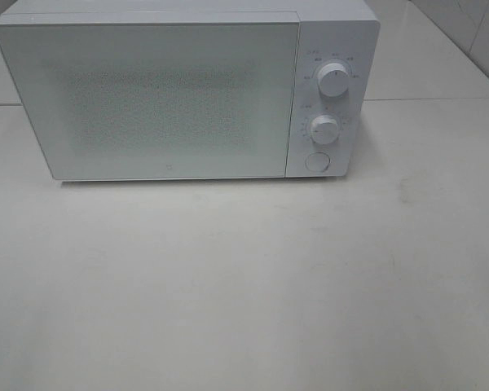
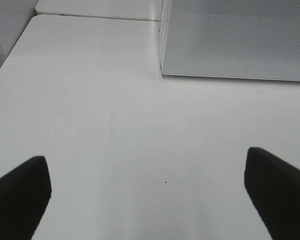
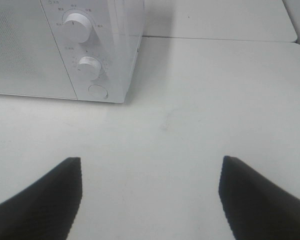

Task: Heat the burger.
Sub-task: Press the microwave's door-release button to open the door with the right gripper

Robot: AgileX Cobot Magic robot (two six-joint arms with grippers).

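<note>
No sight of the burger on the desk; possibly behind the shut door of the microwave, but impossible to tell through the speckled front. Spread wide and holding nothing at both left gripper and right gripper, well above the desk. Probably left to do: setting the dials, or opening and loading first.

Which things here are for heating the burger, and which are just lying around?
For the job: the microwave, door shut; its upper knob, lower knob and round button; the left gripper and right gripper, both open. No burger shows.
Just lying about: only the white table.
</note>
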